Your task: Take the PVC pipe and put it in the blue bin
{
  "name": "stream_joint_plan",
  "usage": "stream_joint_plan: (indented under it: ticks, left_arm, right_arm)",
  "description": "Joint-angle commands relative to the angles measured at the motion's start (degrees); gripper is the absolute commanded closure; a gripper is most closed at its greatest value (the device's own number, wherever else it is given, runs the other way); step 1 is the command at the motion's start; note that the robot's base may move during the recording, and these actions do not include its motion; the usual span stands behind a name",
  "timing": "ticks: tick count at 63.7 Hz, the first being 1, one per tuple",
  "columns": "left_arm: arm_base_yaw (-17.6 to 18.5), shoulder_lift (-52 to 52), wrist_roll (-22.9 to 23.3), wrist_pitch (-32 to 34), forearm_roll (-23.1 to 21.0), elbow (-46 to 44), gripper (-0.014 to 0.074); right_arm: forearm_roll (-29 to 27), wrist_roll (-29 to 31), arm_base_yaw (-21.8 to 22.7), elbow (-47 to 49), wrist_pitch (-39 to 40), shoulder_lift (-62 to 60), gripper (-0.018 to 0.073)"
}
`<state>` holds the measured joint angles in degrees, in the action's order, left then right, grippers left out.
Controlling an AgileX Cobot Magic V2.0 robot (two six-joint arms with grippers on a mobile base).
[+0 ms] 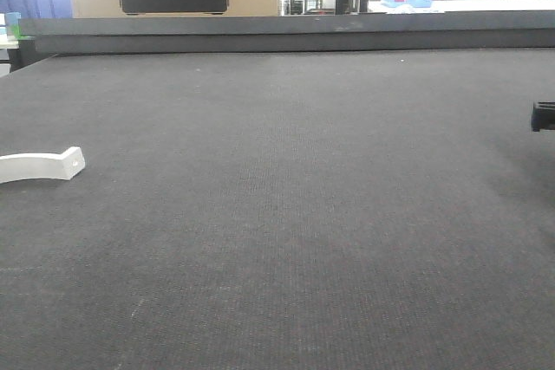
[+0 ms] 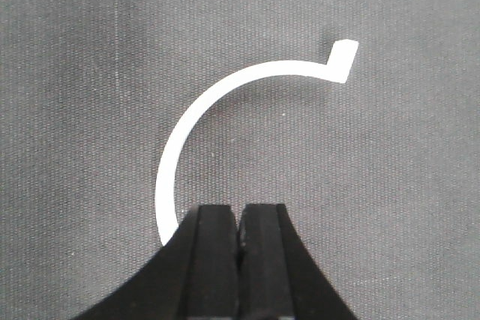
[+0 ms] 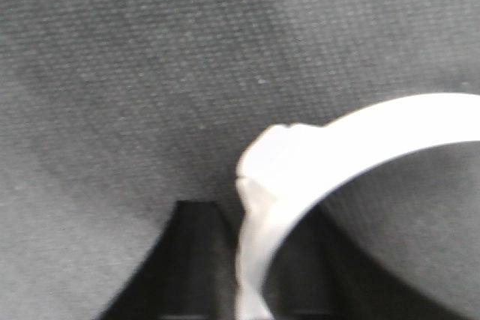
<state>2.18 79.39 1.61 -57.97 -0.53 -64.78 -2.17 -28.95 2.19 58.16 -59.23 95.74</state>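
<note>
Worktop: dark grey textured worktop (image 1: 286, 214), carrying everything.
Left arm: black left fingers (image 2: 214, 237) pressed together, holding nothing.
Right arm: black right fingers (image 3: 196, 252) either side of a second white curved band (image 3: 390, 129); blurred, so whether they grip it cannot be told.
Pipe: white curved plastic PVC pipe (image 1: 39, 165) with a squared end, flat at the worktop's far left, just ahead of the left fingers.
Handling: likely light, stiff, smooth; pinch mid-arc across the thin wall.

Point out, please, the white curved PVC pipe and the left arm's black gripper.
white curved PVC pipe (image 2: 201, 109), left wrist view, middle of its arc.
left arm's black gripper (image 2: 240, 211), left wrist view, between its shut fingertips.
</note>
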Motion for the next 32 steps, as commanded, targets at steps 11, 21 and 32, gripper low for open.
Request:
stream_joint_plan:
  ticks: [11,21,32]
  left_arm:
    - [0.2,-0.1,0.1,0.3,-0.6,0.1,0.0708]
    - [0.2,-0.1,0.1,0.3,-0.7,0.1,0.0708]
    - [0.2,-0.1,0.1,0.6,-2.8,0.1,0.0708]
  right_arm:
    - [1.4,0.1,0.1,-1.6,0.8,1.2,0.0727]
    - [1.4,4.6,0.0,-1.6,1.9,-0.7,0.0727]
    - [1.0,16.7,-1.3,-1.6,6.5,-6.2,0.0727]
